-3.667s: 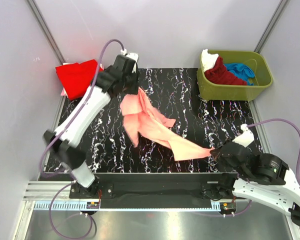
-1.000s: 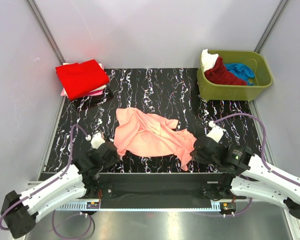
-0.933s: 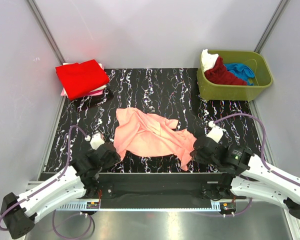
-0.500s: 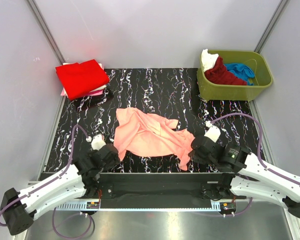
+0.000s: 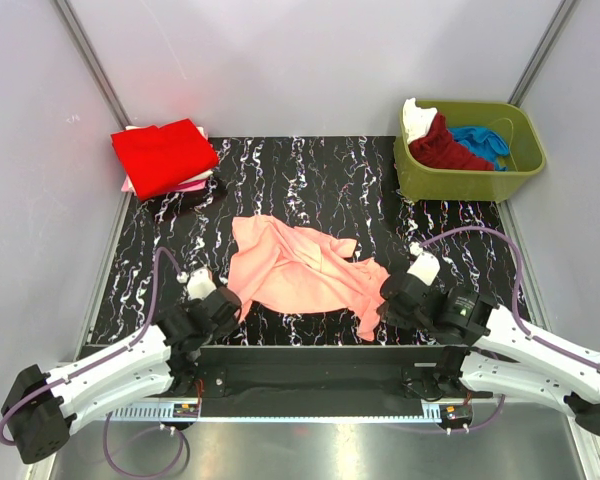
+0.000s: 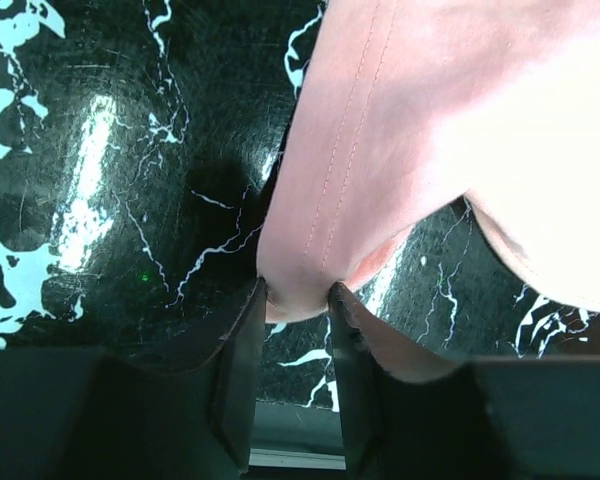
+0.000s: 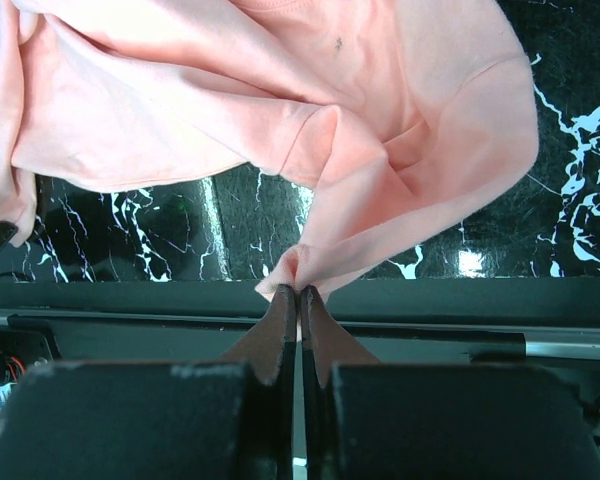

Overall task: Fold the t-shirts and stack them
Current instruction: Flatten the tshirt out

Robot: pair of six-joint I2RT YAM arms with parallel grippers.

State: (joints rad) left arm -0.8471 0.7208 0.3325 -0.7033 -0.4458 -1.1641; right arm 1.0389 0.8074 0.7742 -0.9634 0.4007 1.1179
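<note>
Top external view shows the salmon-pink shirt (image 5: 300, 270) lying crumpled and spread on the black marbled table (image 5: 330, 170), near the front edge and between the two arms. It is well apart from the folded red shirt (image 5: 160, 155) at the far left corner and from the green tub (image 5: 470, 185) at the far right, which holds a dark red shirt (image 5: 450, 148), a blue shirt (image 5: 485, 140) and a white shirt (image 5: 415, 118). The right gripper (image 7: 298, 288) is clenched tight on a bunched corner at the near right end of the salmon-pink shirt, a small nub of cloth showing at the tips. The left gripper (image 6: 293, 300) has its jaws either side of a stitched hem corner at the near left end; the cloth fills the gap and touches both, but whether it is truly pinched I cannot tell. The cloth looks light, thin and limp: it will likely sag, wrinkle, slide easily on the glossy table and slip from a shallow pinch. I judge the hem corners the best holds, since the double-stitched edge gives a thicker bite. No brand, label or writing can be read anywhere
</note>
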